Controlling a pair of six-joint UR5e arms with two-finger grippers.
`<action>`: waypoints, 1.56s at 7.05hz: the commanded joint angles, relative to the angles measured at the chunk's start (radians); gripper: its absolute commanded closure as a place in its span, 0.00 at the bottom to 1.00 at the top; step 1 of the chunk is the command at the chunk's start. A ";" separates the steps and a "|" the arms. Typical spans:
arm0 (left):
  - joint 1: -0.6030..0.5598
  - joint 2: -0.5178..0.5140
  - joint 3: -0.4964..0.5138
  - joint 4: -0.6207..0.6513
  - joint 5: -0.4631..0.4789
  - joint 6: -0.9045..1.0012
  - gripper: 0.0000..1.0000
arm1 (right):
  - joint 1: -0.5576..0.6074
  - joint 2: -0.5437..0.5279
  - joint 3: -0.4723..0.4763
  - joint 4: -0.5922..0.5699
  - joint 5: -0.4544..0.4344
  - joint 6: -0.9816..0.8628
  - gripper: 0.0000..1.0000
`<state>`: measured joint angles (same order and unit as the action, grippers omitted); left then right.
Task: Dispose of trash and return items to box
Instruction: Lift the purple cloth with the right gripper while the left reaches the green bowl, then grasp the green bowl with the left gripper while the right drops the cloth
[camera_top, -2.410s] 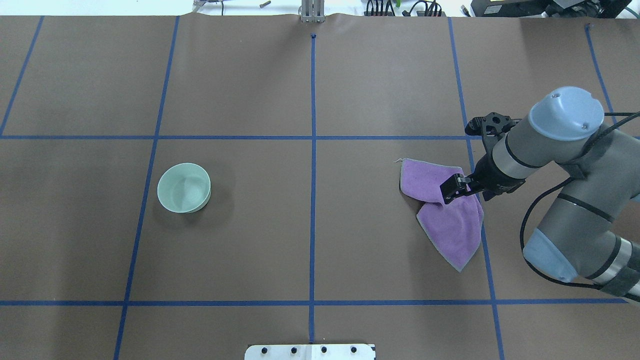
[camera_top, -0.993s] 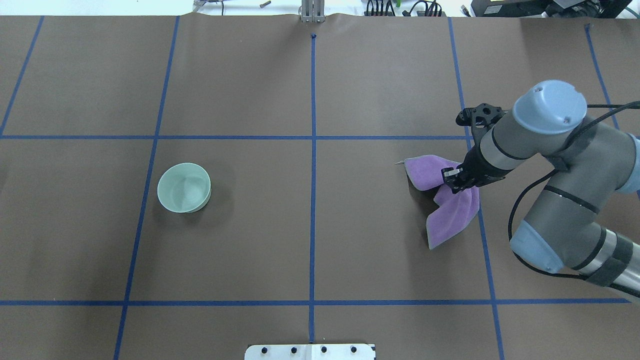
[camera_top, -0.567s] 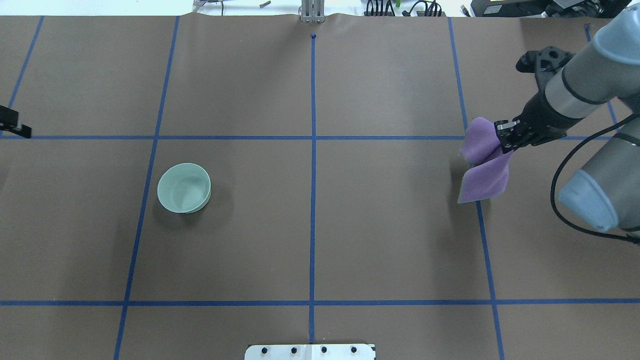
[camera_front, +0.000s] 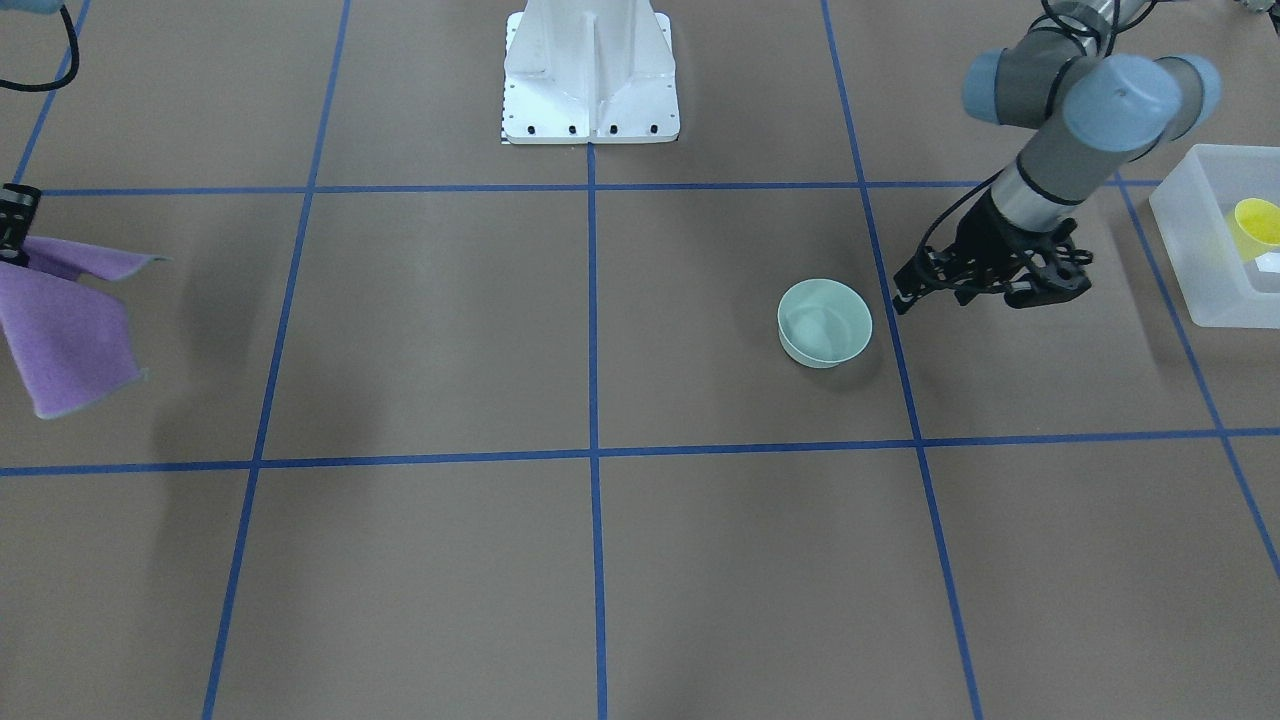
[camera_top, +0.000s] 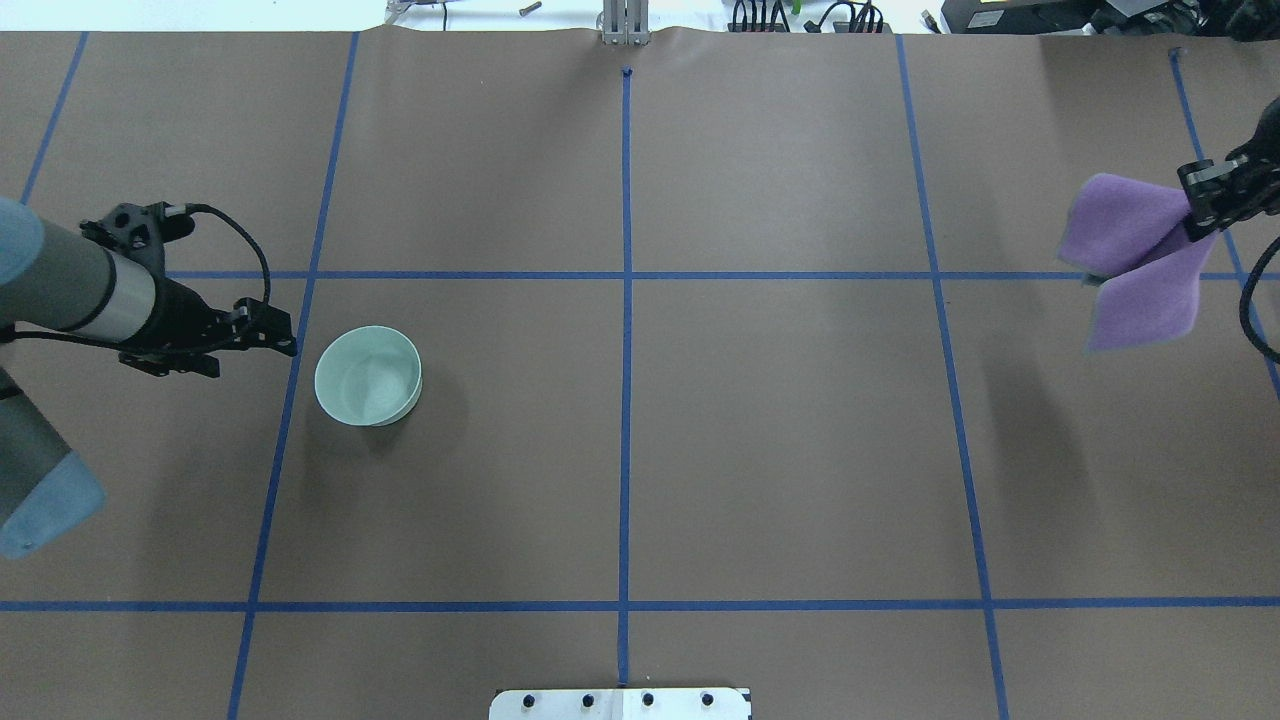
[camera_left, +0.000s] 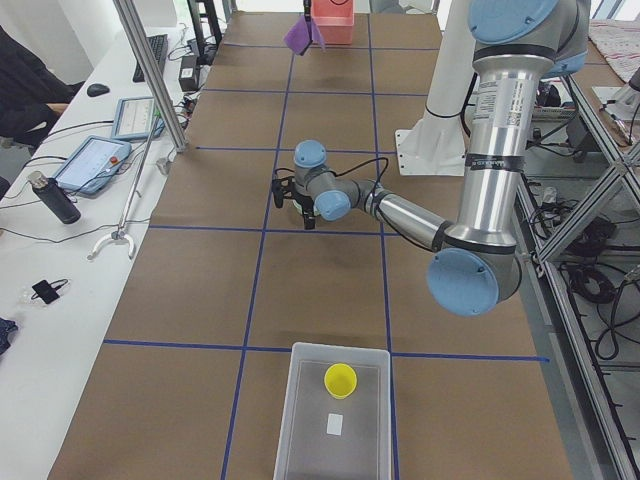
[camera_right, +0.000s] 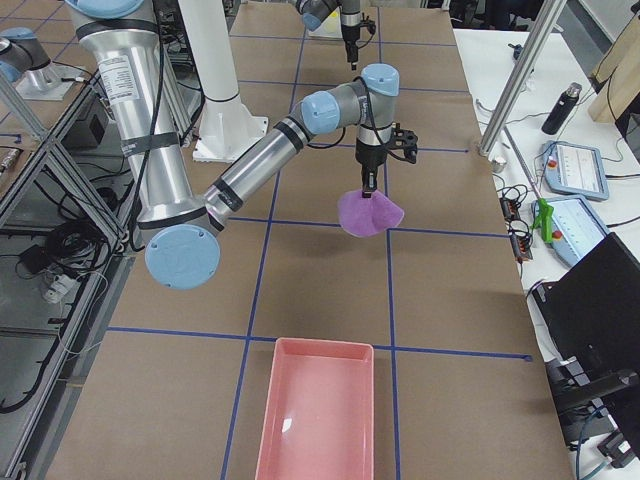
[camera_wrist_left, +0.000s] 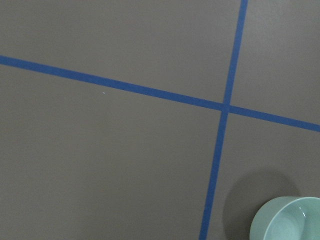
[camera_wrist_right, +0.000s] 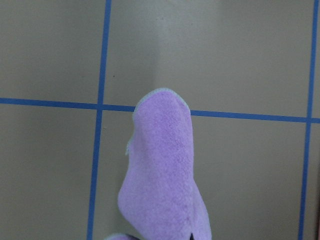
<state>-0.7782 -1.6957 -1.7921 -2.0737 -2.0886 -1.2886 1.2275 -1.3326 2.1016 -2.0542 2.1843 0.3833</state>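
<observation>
So, the table (camera_top: 620, 450) is covered in brown paper with a blue tape grid, and plenty of bare paper can be seen around the mint-green bowl (camera_top: 368, 375), which is parked upright on the left half, just right of a tape line that runs from near to far. The left gripper (camera_top: 272, 336) is held just beside the bowl on its left, tips aimed at it, but a small gap is left and nothing is touched; the bowl isn't between the fingers. Those fingers are spread open, tbh. In the left wrist view only the bowl's rim is caught in the bottom corner. Way over at the left end, the translucent bin (camera_front: 1200, 270) is set right at the table edge, and the yellow cup (camera_front: 1255, 228) is already sat inside it, well apart from the bowl. On the right side, a purple cloth (camera_top: 1135, 265) is pinched near its middle in the clenched right gripper (camera_top: 1205, 195) and is dangled clear of the surface, with its shadow thrown on the paper below. A pink tray (camera_right: 315, 420) is placed at the right end, near the cloth but not under it. The white robot base (camera_front: 590, 75) is seen at the near edge, centre.
</observation>
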 joint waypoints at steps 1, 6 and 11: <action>0.065 -0.048 0.034 -0.002 0.033 -0.050 0.02 | 0.116 -0.007 0.005 -0.102 0.000 -0.180 1.00; 0.091 -0.090 0.073 0.001 0.045 -0.054 1.00 | 0.240 -0.077 0.000 -0.135 -0.006 -0.356 1.00; -0.033 -0.085 -0.119 0.166 -0.160 -0.054 1.00 | 0.377 -0.192 -0.067 -0.121 -0.005 -0.607 1.00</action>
<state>-0.7432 -1.7803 -1.8353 -1.9950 -2.1822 -1.3476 1.5572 -1.5058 2.0748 -2.1770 2.1784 -0.1521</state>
